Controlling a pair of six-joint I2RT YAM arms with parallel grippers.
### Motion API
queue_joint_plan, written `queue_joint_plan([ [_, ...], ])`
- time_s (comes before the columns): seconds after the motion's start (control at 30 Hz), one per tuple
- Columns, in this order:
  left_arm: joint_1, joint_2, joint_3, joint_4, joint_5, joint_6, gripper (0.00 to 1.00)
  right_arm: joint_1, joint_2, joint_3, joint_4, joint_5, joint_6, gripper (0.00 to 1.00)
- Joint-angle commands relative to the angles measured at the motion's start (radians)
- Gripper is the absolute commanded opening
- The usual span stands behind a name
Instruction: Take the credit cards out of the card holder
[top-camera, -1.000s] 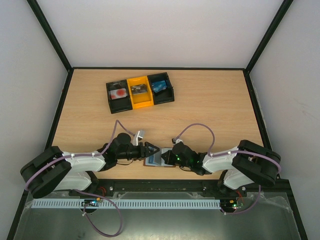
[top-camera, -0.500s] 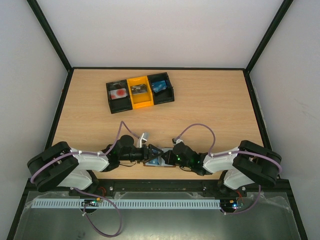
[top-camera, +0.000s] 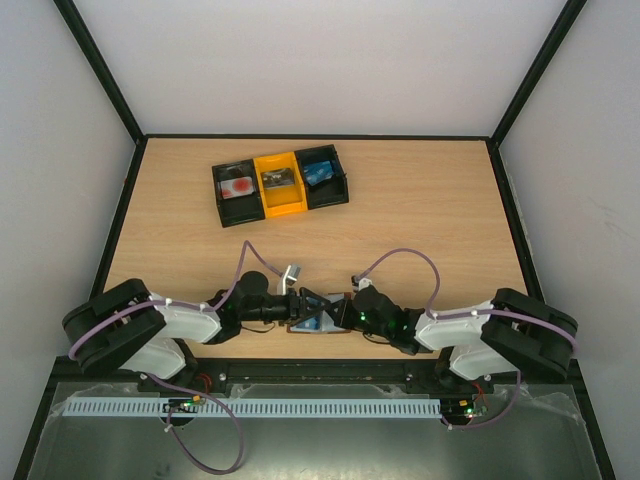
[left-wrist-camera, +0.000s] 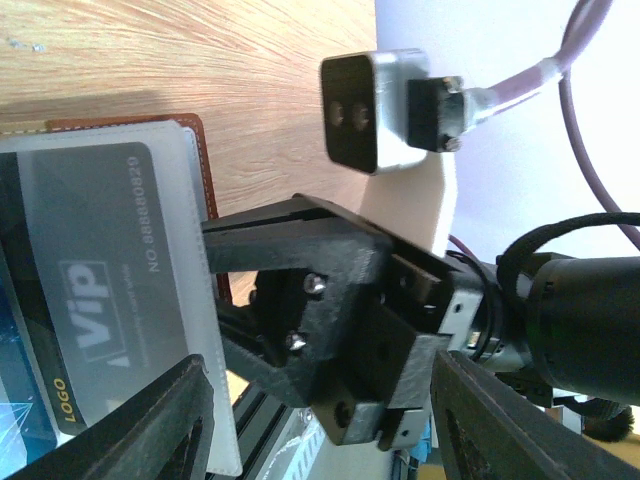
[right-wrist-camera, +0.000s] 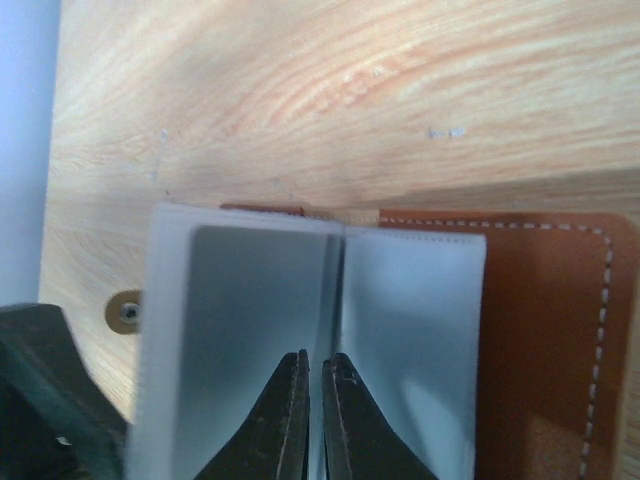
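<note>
Right gripper (right-wrist-camera: 317, 358): jaws clenched almost together, tips set over the centre fold of the grey-blue panels; whether a panel is pinched cannot be told.
Left gripper (left-wrist-camera: 320, 365): jaws released wide, 1 finger seen just beside the grey card's pale sleeve.
Credit cards: 1 grey card (left-wrist-camera: 100, 290) marked "VIP" is held in the holder, with 1 blue card (left-wrist-camera: 18, 400) just beside it.
Card holder (right-wrist-camera: 545, 340): laid open on the table (top-camera: 430, 220), at the near edge between the 2 arms.
Tray (top-camera: 281, 185): 3 bins, set well apart at the far side.

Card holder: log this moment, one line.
card holder: open | left gripper: open | right gripper: shut at centre fold | grey card: in holder
</note>
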Motion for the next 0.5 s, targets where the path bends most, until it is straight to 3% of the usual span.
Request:
queue_joint_plan([
  [0.0,-0.010,0.033,-0.007,0.097,0.012,-0.005,0.61,0.006,-0.116,-0.014,-0.107,0.113,0.014,0.08],
  [0.23,-0.012,0.050,-0.010,0.083,-0.003,0.015,0.61,0.006,-0.426,-0.041,-0.376,0.285,0.053,0.16],
  [0.47,0.015,0.000,-0.014,-0.069,-0.070,0.085,0.60,0.006,-0.656,-0.040,-0.503,0.308,0.044,0.20],
])
